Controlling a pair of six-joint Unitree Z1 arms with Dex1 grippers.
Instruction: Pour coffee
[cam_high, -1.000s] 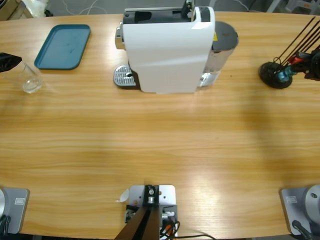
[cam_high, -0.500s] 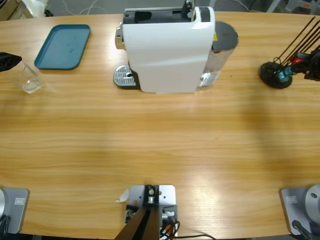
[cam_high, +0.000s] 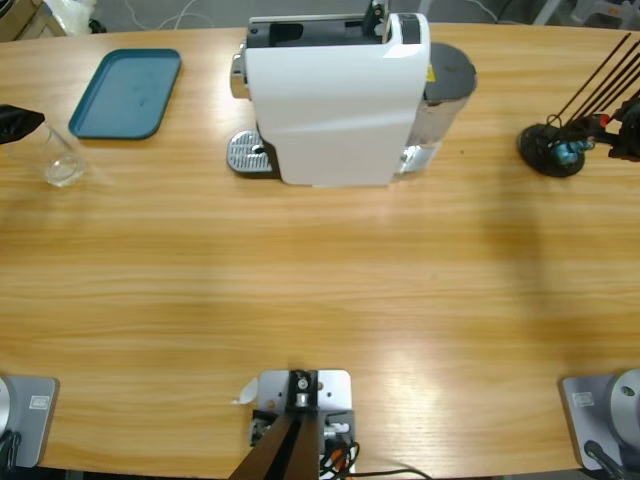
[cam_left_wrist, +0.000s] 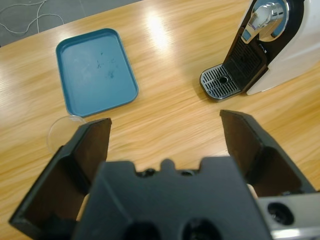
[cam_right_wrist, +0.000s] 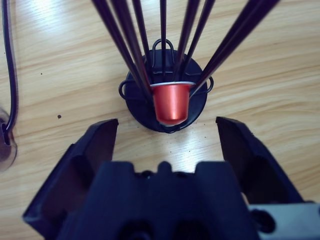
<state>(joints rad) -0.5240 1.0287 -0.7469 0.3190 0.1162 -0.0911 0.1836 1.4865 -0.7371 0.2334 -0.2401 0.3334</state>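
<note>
Overall: 1 glass (cam_high: 60, 160), 1 teal tray (cam_high: 126, 92), 1 red capsule (cam_right_wrist: 171, 102); both end effectors wide apart, w/o load.

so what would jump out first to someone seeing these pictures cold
The big white coffee machine at the table's far middle dominates, its drip tray bare. In the right wrist view, a red capsule sits in a black wire holder directly ahead of the open right gripper. At the far left, a teal tray lies beside a clear glass, with the open left gripper above.
</note>
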